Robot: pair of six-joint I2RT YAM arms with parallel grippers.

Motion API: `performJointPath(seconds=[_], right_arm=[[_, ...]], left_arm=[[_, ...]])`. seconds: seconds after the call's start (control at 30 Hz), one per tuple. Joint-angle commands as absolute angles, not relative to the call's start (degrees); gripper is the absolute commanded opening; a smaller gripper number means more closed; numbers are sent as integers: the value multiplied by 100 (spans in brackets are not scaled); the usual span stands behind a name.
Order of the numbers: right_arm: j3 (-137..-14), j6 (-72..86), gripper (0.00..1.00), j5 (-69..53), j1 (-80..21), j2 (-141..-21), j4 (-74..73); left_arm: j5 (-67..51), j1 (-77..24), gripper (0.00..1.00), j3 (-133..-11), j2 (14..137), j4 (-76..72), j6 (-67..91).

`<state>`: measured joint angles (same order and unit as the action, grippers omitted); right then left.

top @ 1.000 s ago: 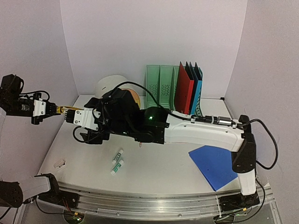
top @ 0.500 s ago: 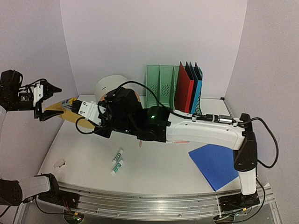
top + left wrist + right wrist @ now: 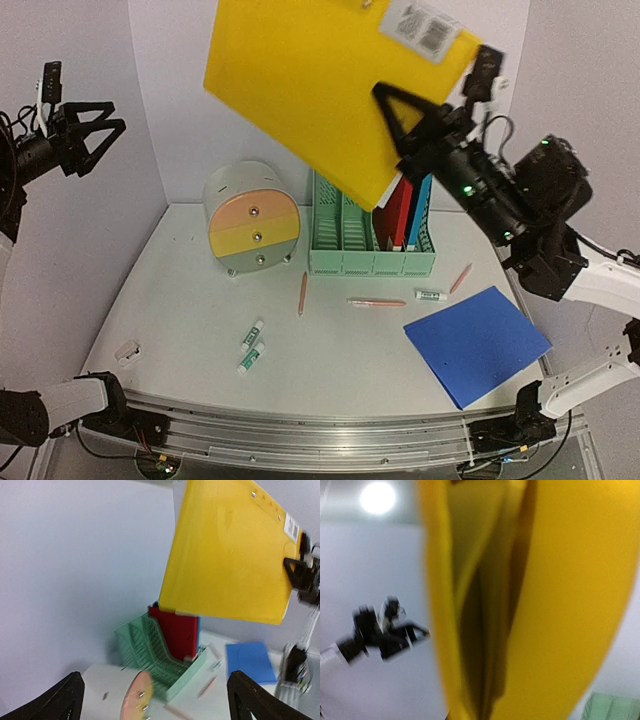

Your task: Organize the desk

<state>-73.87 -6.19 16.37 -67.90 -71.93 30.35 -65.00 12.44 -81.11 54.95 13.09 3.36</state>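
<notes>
I am holding the yellow folder (image 3: 320, 90) high in the upper middle of the top view. My right claw (image 3: 390, 100) is pinching it shut at its right edge, near the white label. The folder is hanging tilted in the air, over the mint-green file rack (image 3: 350, 235) at the back of the desk (image 3: 190, 310). My left claw (image 3: 100, 140) is standing wide open at the upper left of the frame, well apart from the folder, and it is carrying nothing.

I am judging that I am now filing this folder in the rack. A red folder (image 3: 393, 215) and some blue ones are already standing in the slots at the right, and the slots at the left are looking free. For the next move I am needing to carry the folder left to my open left claw and hand it over.

The desk is filling the lower half of the view. A blue folder (image 3: 478, 340), pens and glue sticks (image 3: 251, 335) are lying on it, so I think much tidying is waiting.
</notes>
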Motion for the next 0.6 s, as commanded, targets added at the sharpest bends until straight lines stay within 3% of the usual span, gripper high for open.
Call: performJointPath(seconds=[0.0,0.27,0.57], right_arm=[[-7110,454,0,866,-6832,-7362,5622],[-8288,998,0,163,-6838,-8825,6605],[-9391,1478,0,44,-6830,-10037,6851]], left_arm=[[-7060,1212,100,-7050,5582,-3130,5312],[-6466,-253,100,-8300,6296,-3152,5355],[-6673,-471,100,-7829,6093,-3708,5705]])
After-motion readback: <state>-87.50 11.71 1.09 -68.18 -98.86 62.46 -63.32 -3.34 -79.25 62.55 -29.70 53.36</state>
